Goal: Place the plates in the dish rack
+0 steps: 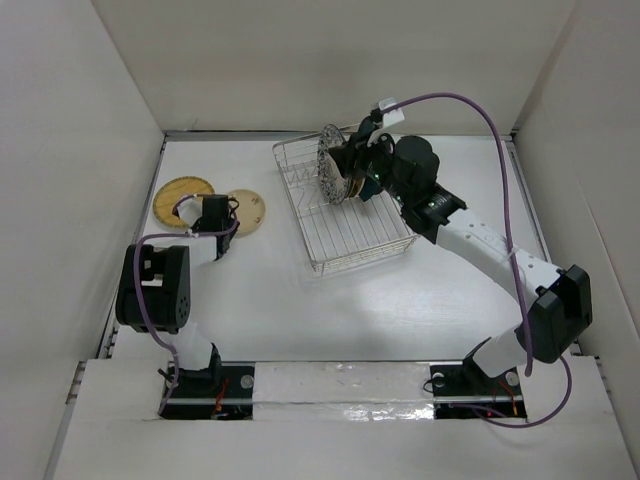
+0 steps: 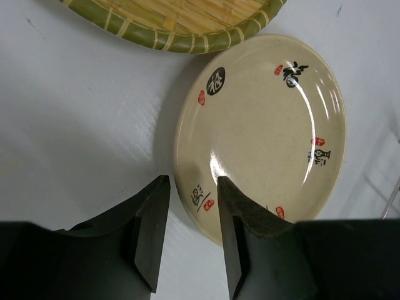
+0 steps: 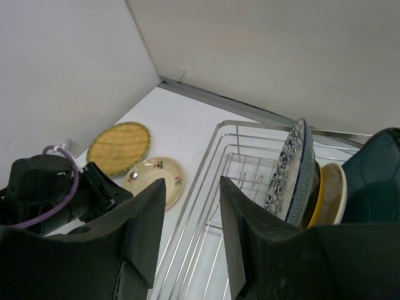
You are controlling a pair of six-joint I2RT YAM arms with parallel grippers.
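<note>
Plain white table (image 1: 330, 320) boxed in by white walls, nothing fancy.

Starting at the left gripper (image 2: 192, 181): fingers spread, nothing pinched, straddling the near rim of the cream speckled plate (image 2: 262, 125). One finger over the glazed face, the other over bare table just outside the edge. Can't tell from the wrist view whether touching or only hovering. Sits flat, that plate, to the left of the dish rack (image 1: 370, 240), near it but apart. Round, so no long axis to fuss over, only a rim to grab, and lined up in the gap. Further out from the rack on the same side, just beside the cream one: the yellow woven plate (image 1: 180, 200), also flat, also not loaded.

Over to the right gripper (image 3: 192, 184): fingers parted too, holding nothing, up over the rack's far side. Right next to it, standing on edge inside the rack: the blue-patterned plate (image 3: 290, 165), then the gold plate (image 3: 317, 194), the champagne plate (image 3: 334, 187) and, by the look of it, the dark teal plate (image 3: 375, 175).

So clearly the left arm's job, being way nearer. Probably needs a firm pinch on that rim, a lift, a tip upright, then a carry rightward toward the rack. Looks glossy, so could slip.
</note>
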